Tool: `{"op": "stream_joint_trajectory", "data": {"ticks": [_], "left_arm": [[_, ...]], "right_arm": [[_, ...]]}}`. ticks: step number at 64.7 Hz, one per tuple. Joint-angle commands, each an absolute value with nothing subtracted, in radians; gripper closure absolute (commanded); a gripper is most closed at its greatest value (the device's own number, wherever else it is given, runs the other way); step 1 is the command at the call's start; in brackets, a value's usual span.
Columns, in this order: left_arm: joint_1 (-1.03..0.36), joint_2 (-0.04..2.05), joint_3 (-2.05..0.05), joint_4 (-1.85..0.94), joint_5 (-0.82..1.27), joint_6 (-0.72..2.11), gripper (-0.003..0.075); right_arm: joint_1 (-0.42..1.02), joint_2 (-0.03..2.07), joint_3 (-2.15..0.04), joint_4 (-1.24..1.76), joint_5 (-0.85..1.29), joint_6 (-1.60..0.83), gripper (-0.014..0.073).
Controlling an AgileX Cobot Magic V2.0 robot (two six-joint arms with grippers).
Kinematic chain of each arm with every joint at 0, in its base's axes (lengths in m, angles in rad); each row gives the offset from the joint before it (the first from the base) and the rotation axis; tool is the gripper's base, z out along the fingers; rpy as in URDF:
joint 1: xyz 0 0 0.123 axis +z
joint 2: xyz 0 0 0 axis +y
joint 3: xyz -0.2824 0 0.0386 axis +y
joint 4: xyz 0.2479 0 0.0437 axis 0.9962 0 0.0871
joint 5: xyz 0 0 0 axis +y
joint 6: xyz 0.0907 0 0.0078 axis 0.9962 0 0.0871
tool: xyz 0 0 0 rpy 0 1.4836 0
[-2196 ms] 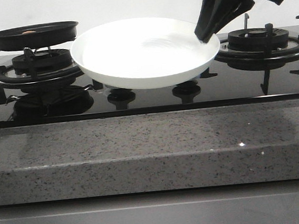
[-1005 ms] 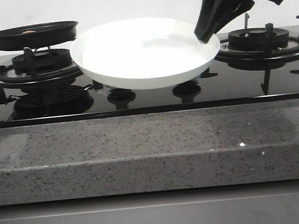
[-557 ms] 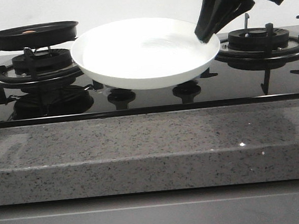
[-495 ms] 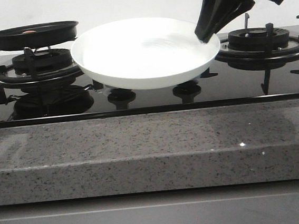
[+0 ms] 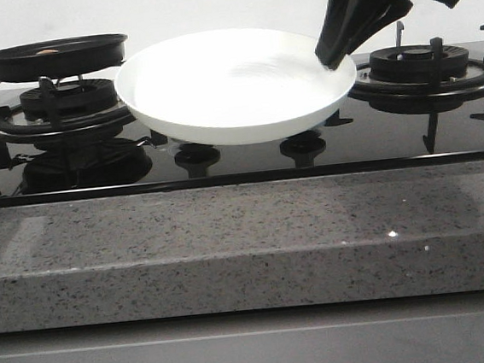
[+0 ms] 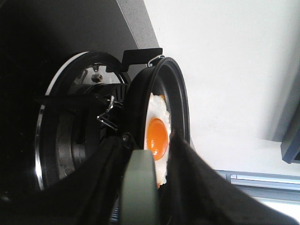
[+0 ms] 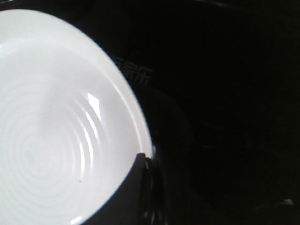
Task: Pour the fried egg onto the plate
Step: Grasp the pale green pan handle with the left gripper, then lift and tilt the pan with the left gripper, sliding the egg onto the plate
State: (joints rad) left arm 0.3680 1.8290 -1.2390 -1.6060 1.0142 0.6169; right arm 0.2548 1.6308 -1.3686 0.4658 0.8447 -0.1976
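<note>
Pour not started: egg [image 6: 157, 136] sits in the pan [image 5: 52, 56] on the burner left of the plate [image 5: 233, 84]. Right gripper [image 5: 333, 57] clamped on plate's right rim, plate held up. Left gripper [image 6: 140, 164] at pan handle, closure can't tell.

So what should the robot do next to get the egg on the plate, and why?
Probably lift the black pan off the left burner and carry it toward the plate. The fried egg lies in the pan, the left gripper is around its handle, and the right gripper holds the bare plate's rim.
</note>
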Motion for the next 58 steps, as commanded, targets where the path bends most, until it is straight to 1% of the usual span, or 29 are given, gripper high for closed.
{"op": "stream_joint_trajectory", "data": {"ticks": [1, 14, 23, 32, 43, 58], "left_arm": [[0.364, 1.785, -1.271, -1.674, 1.072, 0.620, 0.0573], [0.364, 1.785, -1.271, -1.686, 1.091, 0.620, 0.0678], [0.364, 1.785, -1.271, -1.749, 1.141, 0.620, 0.0738], [0.364, 1.778, -1.271, -1.799, 1.193, 0.662, 0.0739], [0.364, 1.724, -1.271, -1.801, 1.193, 0.708, 0.0739], [0.361, 1.578, -1.271, -1.724, 1.153, 0.798, 0.0739]], "right_arm": [[0.253, 1.594, -1.391, 0.494, 0.803, -0.205, 0.0651], [0.253, 1.594, -1.391, 0.494, 0.803, -0.205, 0.0651], [0.253, 1.594, -1.391, 0.494, 0.803, -0.205, 0.0651], [0.253, 1.594, -1.391, 0.494, 0.803, -0.205, 0.0651], [0.253, 1.594, -1.391, 0.494, 0.803, -0.205, 0.0651], [0.253, 1.594, -1.391, 0.494, 0.803, -0.205, 0.0651]]}}
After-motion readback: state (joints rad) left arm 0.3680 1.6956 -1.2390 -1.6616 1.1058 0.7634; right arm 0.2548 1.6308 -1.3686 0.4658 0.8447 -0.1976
